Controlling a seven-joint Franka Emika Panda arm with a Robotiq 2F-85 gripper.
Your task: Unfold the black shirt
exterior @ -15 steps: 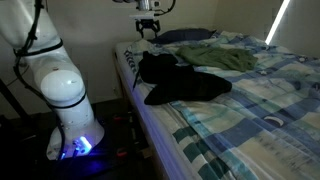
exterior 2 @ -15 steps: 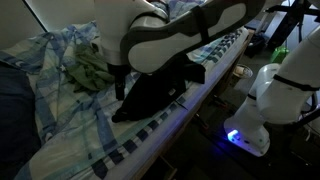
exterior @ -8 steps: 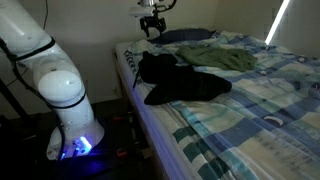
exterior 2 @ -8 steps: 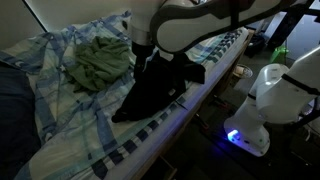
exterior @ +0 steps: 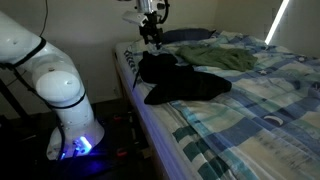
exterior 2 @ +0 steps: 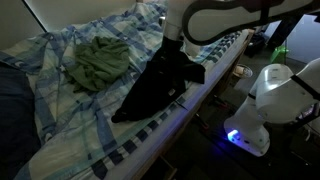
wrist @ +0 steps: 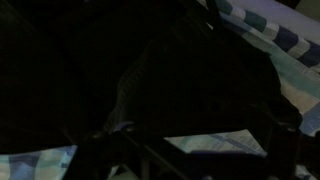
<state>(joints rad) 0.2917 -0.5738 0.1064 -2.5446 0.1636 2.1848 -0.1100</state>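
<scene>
The gripper (exterior: 150, 34) is hovering above the far-left end of the crumpled black shirt (exterior: 186, 83), likely to grasp an edge. Its jaws are fully open.

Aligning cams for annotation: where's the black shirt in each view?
Exterior view: black shirt just right of centre, bunched near the bed's edge.
Exterior view: black shirt at centre, lying along the bed edge.
Wrist view: black shirt fills most of the frame, very dark.
Shared landmark: blue plaid bedsheet, visible in all three.

Blk shirt (wrist: 150, 70) on plaid bedding (wrist: 265, 25)
</scene>
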